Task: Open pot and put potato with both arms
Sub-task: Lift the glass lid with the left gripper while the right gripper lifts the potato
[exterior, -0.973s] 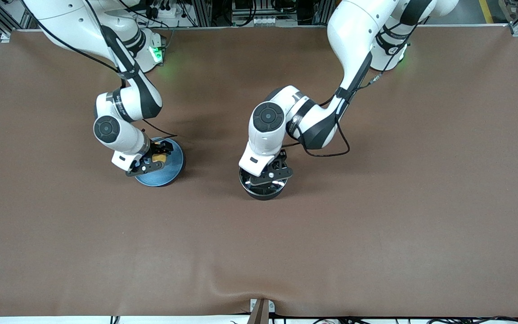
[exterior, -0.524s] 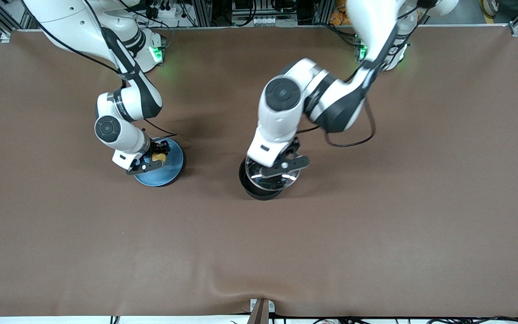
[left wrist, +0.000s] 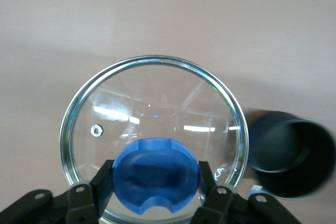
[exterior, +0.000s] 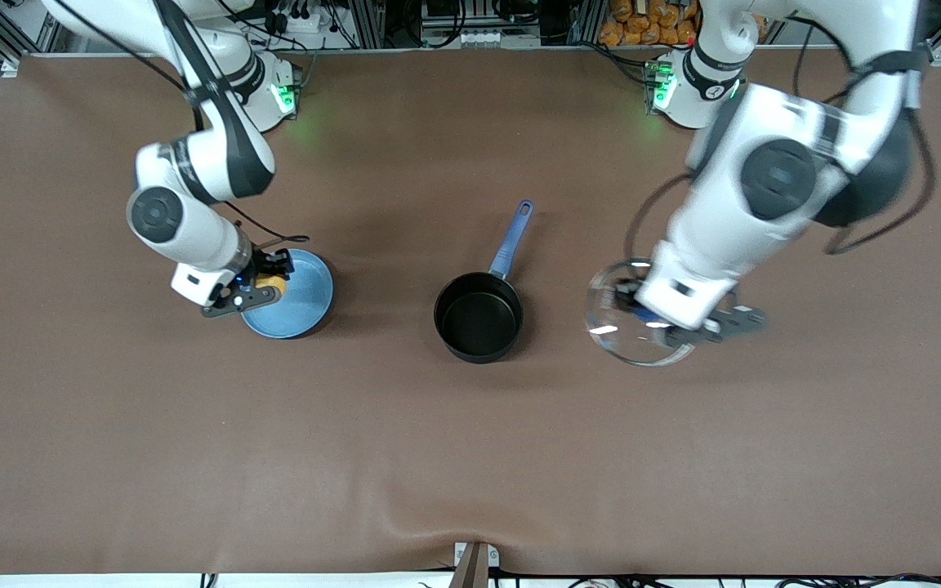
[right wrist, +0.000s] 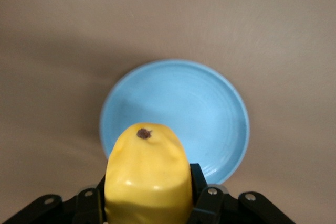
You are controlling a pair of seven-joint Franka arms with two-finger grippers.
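Observation:
The black pot (exterior: 479,316) stands open mid-table, its blue handle (exterior: 511,238) pointing toward the robots. It also shows in the left wrist view (left wrist: 291,156). My left gripper (exterior: 666,314) is shut on the blue knob (left wrist: 156,174) of the glass lid (exterior: 630,327) and holds it in the air over bare table, toward the left arm's end from the pot. My right gripper (exterior: 254,287) is shut on the yellow potato (right wrist: 148,177), lifted just above the light-blue plate (exterior: 303,298).
The plate (right wrist: 210,114) lies toward the right arm's end of the table from the pot. The brown cloth covers the table, with a fold at the edge nearest the front camera (exterior: 405,523).
My left gripper lifted the lid off the pot and carried it toward the left arm's end of the table, uncovering the pot. My right gripper rose with the potato off the plate.

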